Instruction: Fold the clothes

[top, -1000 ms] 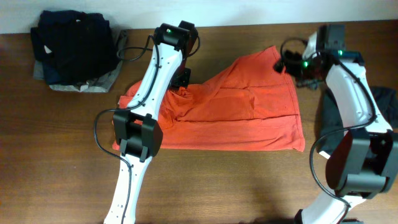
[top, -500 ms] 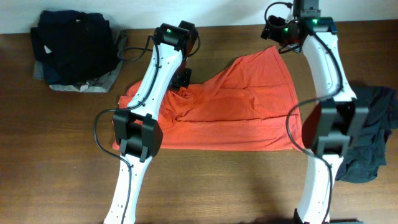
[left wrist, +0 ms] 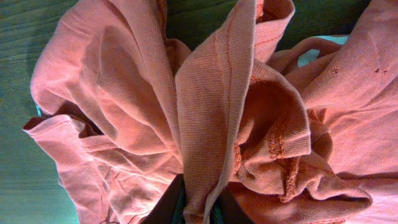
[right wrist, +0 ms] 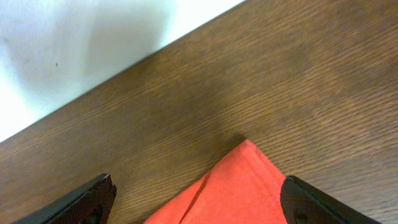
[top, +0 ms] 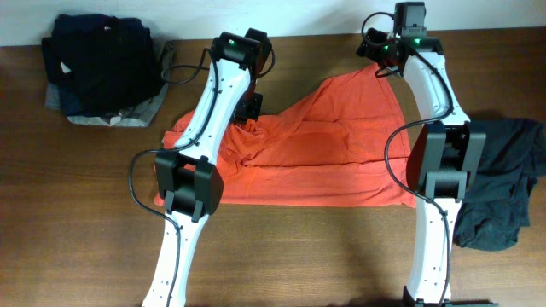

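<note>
Two pincers: you see both at the T-shirt (top: 324, 153).
Left pincer (left wrist: 196, 210): clamped on a bunched fold of it.
Right pincer (right wrist: 200, 200): fingers apart; T-shirt corner between them, perhaps untouched.

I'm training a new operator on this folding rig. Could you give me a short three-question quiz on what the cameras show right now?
1. True or false: the right gripper is shut on a corner of the T-shirt.
2. What does the left gripper hold? A) a bunched fold of the T-shirt B) a towel C) nothing
3. Fill in: the stack of dark clothes sits at the far ___ corner of the table.
Key: 1 false, its jaws stand open by the corner; 2 A; 3 left.
</note>
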### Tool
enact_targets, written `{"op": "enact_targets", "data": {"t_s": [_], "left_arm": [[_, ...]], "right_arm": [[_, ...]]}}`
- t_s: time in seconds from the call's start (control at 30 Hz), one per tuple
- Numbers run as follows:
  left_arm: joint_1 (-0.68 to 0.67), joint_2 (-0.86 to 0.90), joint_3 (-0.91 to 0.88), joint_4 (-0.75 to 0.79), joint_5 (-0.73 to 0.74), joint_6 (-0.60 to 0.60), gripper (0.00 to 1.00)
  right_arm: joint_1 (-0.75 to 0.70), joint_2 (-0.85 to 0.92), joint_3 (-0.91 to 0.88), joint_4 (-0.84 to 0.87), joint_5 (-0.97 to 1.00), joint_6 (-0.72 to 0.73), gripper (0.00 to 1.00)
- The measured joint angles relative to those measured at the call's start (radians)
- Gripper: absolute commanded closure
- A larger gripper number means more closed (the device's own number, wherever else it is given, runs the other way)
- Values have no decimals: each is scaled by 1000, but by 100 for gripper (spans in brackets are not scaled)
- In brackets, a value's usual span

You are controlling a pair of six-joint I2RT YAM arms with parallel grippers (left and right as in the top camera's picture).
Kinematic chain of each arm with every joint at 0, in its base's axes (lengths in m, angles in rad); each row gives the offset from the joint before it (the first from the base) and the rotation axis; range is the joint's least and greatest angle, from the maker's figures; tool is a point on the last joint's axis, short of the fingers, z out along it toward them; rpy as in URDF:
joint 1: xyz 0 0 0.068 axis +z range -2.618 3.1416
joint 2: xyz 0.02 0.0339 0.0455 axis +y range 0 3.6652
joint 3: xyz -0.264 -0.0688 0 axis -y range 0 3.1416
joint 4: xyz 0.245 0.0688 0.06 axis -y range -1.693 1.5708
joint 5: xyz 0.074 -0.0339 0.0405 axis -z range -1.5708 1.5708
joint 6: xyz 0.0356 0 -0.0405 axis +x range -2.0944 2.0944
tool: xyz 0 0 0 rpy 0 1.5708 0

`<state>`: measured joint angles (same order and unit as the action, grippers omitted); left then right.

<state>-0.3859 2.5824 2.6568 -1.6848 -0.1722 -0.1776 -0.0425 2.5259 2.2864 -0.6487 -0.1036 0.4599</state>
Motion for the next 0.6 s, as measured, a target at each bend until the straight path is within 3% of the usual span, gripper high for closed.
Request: {"op": "enact_targets", "data": {"t_s": [0.6], "left_arm": [[0, 0, 0, 2, 19, -15, 86]], "right_arm": [[0, 83, 12, 34, 83, -76, 16]]}}
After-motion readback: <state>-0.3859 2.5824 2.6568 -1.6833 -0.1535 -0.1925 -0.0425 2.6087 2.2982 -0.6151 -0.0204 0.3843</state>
